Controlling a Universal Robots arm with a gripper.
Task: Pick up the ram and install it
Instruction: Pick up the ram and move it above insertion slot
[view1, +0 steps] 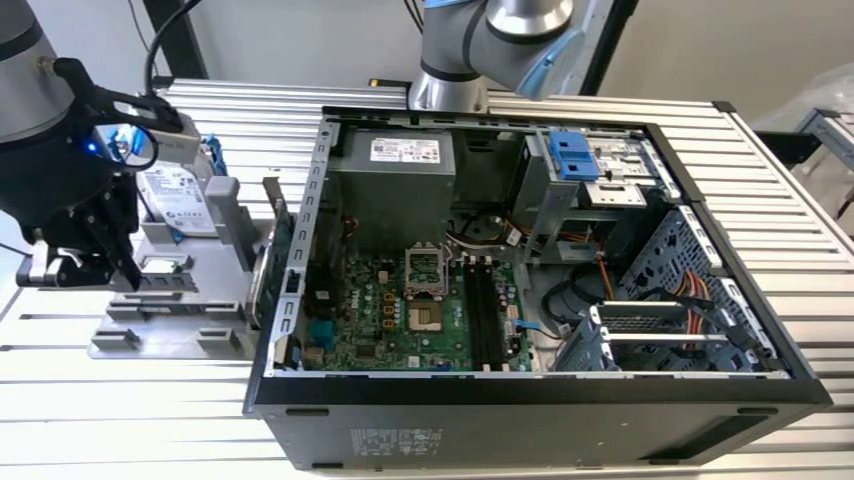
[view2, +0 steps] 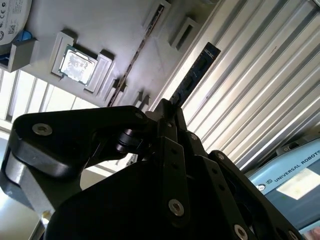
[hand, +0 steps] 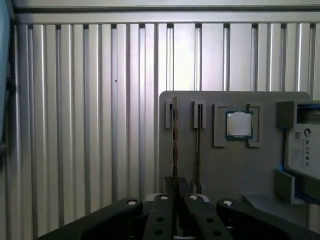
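Ram (view2: 197, 70) sits pinched edge-on in the pincer (view2: 169, 117), clenched narrowly around it, by the grey tray (hand: 235, 170).

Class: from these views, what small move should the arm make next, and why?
Probably a straight lift. The gripper looks shut on the ram, which stands edge-on at the tray close beside a second stick. Rising straight should keep it off that stick before any travel towards the case.
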